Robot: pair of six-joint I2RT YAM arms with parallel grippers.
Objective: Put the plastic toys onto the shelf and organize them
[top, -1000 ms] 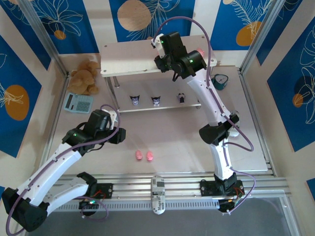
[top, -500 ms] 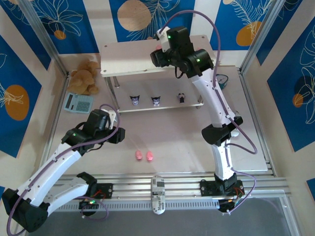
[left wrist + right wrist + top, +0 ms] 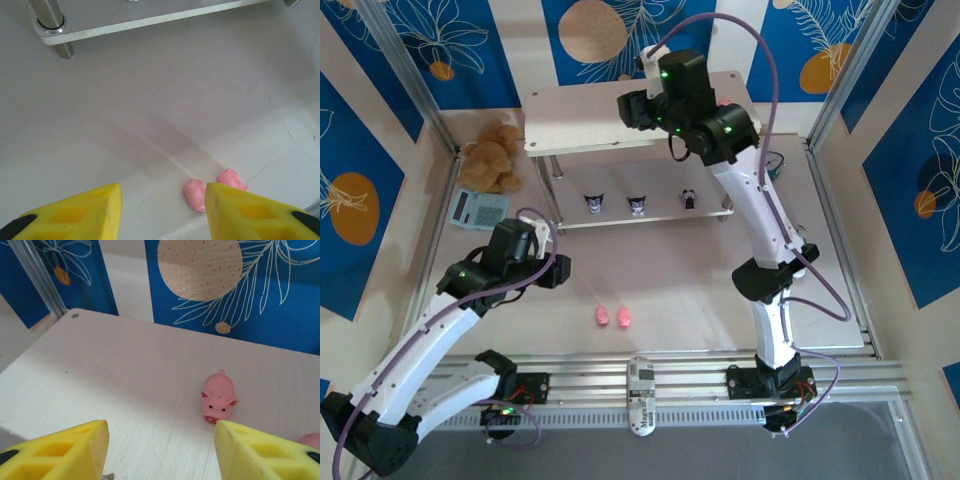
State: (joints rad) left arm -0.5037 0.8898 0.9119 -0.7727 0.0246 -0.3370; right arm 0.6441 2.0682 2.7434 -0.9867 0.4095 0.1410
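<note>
My right claw [image 3: 160,450] hangs released over the shelf [image 3: 125,370]; I should lift straight up without nudging the pig [image 3: 218,397] beside it.

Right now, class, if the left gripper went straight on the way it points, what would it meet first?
Probably the bare pale table, just beside the two small pink plastic pigs; depth is unclear.

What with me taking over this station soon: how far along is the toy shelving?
Done: three dark figurines stand on the lower board of the shelf; a pink pig and part of another pink toy sit on its top board. In hand: nothing; the right jaws stand open above that board, the left jaws open over the table. Left: two more pigs on the table by the left jaws.
</note>
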